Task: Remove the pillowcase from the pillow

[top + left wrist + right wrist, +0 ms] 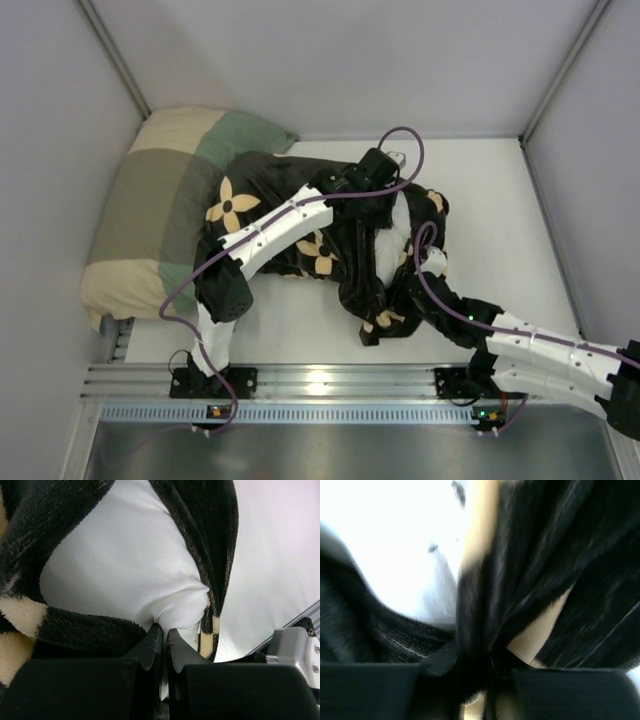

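While the pillowcase (262,178) lay crumpled across the middle of the counter (500,210), with the pillow (403,222) showing only as a white patch through its opening toward the right, both arms reached into that opening. The left end effector (164,629), at the far side of the bundle, was pressed together on a peak of the pillow's white cloth, just where the black plush edge parted. Judged from this, its role was to anchor the filling so that it would not travel with the pillowcase. The right end effector (479,656), at the near right of the bundle, appeared to pinch a gathered fold of the pillowcase between nearly closed fingers, although blur in its wrist view left the firmness of that hold uncertain. Opposed holds of this kind would let pillowcase and pillow be drawn apart. Most of the pillow was hidden under black fabric, so the removal seemed at an early stage. A green and beige checked pillow (150,200) lay at the far left, overlapped by the pillowcase's left end, and played no part.
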